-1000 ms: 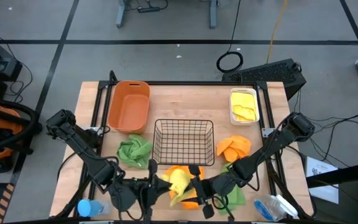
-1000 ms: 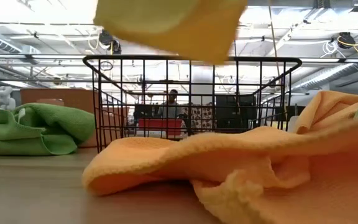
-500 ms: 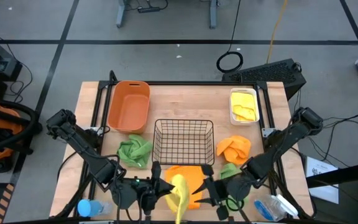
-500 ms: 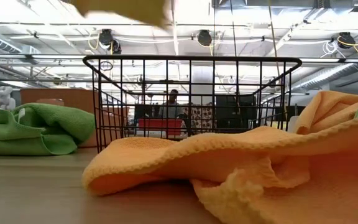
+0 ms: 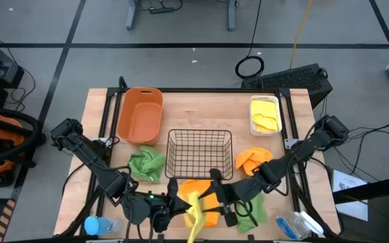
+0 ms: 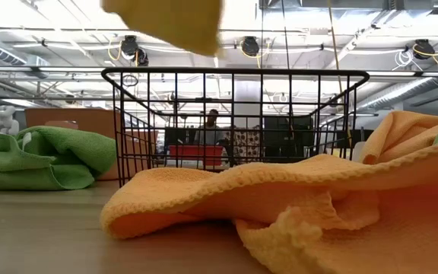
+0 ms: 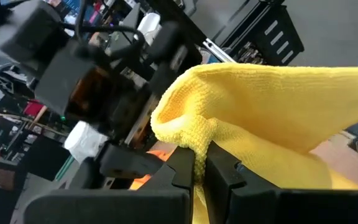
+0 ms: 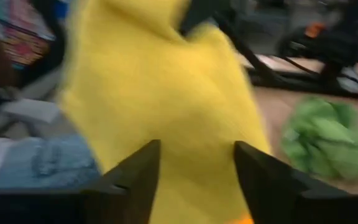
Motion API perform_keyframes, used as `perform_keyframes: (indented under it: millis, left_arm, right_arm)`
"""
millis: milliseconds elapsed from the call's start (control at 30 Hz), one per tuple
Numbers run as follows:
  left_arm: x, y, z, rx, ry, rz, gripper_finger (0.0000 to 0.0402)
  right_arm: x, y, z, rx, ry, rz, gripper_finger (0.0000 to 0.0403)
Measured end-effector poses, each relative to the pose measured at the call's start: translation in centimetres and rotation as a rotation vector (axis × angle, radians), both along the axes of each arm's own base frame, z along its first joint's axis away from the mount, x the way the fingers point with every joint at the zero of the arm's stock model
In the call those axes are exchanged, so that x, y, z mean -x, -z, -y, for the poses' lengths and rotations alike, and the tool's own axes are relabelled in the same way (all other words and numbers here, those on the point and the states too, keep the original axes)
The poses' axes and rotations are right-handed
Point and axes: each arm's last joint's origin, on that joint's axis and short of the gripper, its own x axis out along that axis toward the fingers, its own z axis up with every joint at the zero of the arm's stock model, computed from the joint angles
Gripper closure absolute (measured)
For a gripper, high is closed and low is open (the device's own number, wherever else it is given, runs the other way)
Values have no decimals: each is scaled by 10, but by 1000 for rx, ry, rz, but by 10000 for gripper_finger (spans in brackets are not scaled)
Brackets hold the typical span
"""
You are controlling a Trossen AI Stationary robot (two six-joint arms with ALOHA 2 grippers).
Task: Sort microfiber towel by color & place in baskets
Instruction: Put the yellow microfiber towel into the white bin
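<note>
Between clamped L pincer (image 7: 197, 171) tips, yellow towel (image 7: 272, 118); R pincer (image 8: 194, 163) apart, just beside

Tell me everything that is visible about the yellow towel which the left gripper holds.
The yellow towel is soft, looped microfiber, bunched and folded. The left gripper is shut on one pinched fold. It hangs above the table's front edge, over the orange towel. The right gripper is open, right in front of it.

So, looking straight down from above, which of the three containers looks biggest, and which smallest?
Largest to smallest in the high view:
1. black wire basket
2. orange tub, close behind it in footprint, so the top two are nearly alike
3. white bin, clearly the smallest
</note>
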Motion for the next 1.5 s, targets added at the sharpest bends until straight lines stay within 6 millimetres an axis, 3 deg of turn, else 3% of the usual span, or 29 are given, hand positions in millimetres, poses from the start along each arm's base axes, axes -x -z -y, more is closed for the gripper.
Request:
perform_keyframes:
  millis: [233, 433, 533, 667, 900, 1033, 1167, 1500]
  left_arm:
    - [-2, 0, -3, -8, -8, -3, 384]
    - [-5, 1, -6, -9, -19, -5, 384]
    - [-6, 1, -8, -9, -23, -5, 384]
    - [-6, 1, -8, -9, -23, -4, 384]
    - [-8, 1, -11, 0, -38, -5, 384]
    - [-13, -2, -15, 133, -92, 9, 383]
    - [-14, -3, -17, 253, -150, 15, 362]
    - [15, 9, 6, 393, -309, -57, 221]
  right_arm:
    - [-11, 9, -4, -13, -127, 27, 73]
    - [-20, 11, -4, -32, -126, 92, 54]
    - [-21, 11, -3, -35, -125, 98, 78]
    - [-22, 11, -3, -36, -124, 101, 140]
    - [-22, 10, -3, -31, -126, 111, 298]
    - [-22, 10, -2, -15, -122, 121, 387]
    - [-22, 9, -1, -18, -71, 120, 387]
    - [-21, 20, 4, 49, 86, 28, 399]
